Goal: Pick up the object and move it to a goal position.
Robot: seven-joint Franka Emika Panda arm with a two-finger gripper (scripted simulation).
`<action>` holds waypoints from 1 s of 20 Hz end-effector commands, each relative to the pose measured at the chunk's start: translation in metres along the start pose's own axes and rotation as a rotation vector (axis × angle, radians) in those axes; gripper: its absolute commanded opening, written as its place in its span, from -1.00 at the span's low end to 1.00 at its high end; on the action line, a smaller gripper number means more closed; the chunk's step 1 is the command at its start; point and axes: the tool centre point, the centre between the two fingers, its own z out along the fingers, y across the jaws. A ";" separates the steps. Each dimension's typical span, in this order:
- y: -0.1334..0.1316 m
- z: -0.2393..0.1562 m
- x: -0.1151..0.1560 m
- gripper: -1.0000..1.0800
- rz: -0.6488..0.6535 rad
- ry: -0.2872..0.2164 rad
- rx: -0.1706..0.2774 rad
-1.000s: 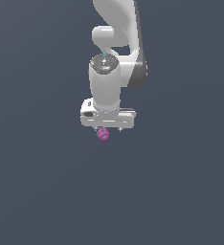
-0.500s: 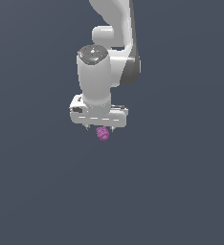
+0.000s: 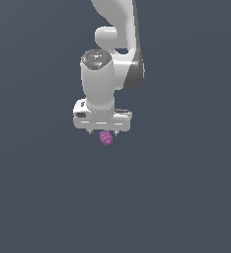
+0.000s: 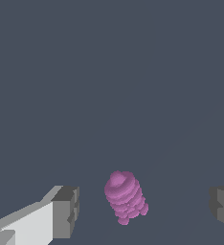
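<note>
White claw (image 4: 143,206) hangs with its two grey-padded fingers (image 4: 66,211) spread well apart, nothing clamped. Between them, touching neither pad, sits the tiny magenta-purple, ridged, lumpy blob (image 4: 125,197). In the exterior view the blob (image 3: 105,138) shows just beneath the claw (image 3: 103,131), against the plain dark grey surface (image 3: 186,197).

A flat, uniform slate-grey backdrop (image 3: 33,197) fills the exterior view from twelve o'clock round to six, without seams, edges or furniture. The wrist view shows the same plain grey surface (image 4: 109,72). Lighting is even and soft, with no distinct shadows visible anywhere.
</note>
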 end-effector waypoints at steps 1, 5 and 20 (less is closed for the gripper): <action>0.000 0.006 -0.004 0.92 -0.026 -0.002 0.000; 0.001 0.020 -0.012 0.92 -0.086 -0.006 0.002; 0.003 0.083 -0.064 0.92 -0.395 -0.021 0.017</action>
